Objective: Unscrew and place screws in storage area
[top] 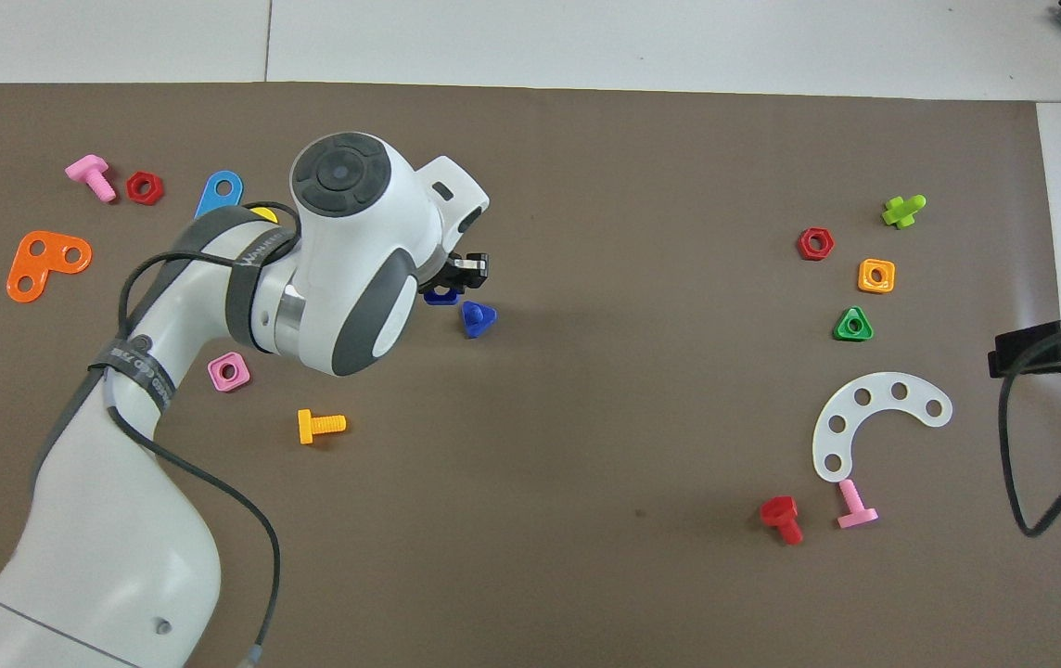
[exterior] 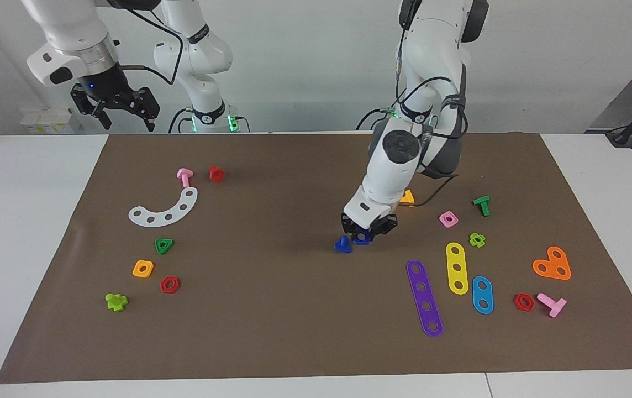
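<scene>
A dark-blue screw (exterior: 342, 244) (top: 477, 317) with a triangular head lies on the brown mat (exterior: 272, 309) near its middle, free of any nut. Right beside it, toward the left arm's end, my left gripper (exterior: 367, 235) (top: 453, 284) hangs well above the mat, shut on a blue square nut (exterior: 362, 239) (top: 441, 295). My right gripper (exterior: 124, 115) (top: 1050, 351) waits raised over the table edge at the right arm's end, open with nothing in it.
At the right arm's end lie a white arc plate (exterior: 164, 210), pink screw (exterior: 184, 177), red screw (exterior: 216, 173), and several nuts. At the left arm's end lie an orange screw (top: 319, 425), pink nut (exterior: 448, 219), green screw (exterior: 482, 205), coloured strips and an orange plate (exterior: 552, 264).
</scene>
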Robot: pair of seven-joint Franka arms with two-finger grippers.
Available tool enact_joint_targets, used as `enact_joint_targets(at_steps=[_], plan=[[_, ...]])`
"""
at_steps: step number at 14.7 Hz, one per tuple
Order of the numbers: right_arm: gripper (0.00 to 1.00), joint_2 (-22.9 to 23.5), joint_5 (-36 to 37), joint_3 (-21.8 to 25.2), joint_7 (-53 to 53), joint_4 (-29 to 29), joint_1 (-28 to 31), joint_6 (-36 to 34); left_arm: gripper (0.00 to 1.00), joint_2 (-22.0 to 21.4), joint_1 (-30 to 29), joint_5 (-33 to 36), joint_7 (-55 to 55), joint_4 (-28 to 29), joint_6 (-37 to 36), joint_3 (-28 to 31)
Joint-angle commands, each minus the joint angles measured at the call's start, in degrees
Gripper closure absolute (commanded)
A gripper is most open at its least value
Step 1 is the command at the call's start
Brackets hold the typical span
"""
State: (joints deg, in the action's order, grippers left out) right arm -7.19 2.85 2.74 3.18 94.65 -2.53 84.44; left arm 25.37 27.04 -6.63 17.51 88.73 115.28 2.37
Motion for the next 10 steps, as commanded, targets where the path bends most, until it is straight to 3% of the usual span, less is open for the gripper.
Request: enact_joint_targets(at_steps=[1, 7, 10], plan=[[0.0, -0.6, 0.8, -0.5, 0.1, 0.6, 0.5, 0.7, 0.72, -2.6, -5.9, -1.9, -8.1, 1.5, -5.7, -0.2], [0.0, -0.6, 0.8, -0.5, 0.1, 0.6, 0.5, 0.7, 0.68, -8.1, -12.4, -1.5, -20.0, 16.6, -1.3, 0.4], [0.0, -0.6, 0.8, -0.5, 0.1, 0.6, 0.5, 0.7, 0.39, -8.9, -12.3, -1.5, -18.9, 19.3, 1.3, 0.4]])
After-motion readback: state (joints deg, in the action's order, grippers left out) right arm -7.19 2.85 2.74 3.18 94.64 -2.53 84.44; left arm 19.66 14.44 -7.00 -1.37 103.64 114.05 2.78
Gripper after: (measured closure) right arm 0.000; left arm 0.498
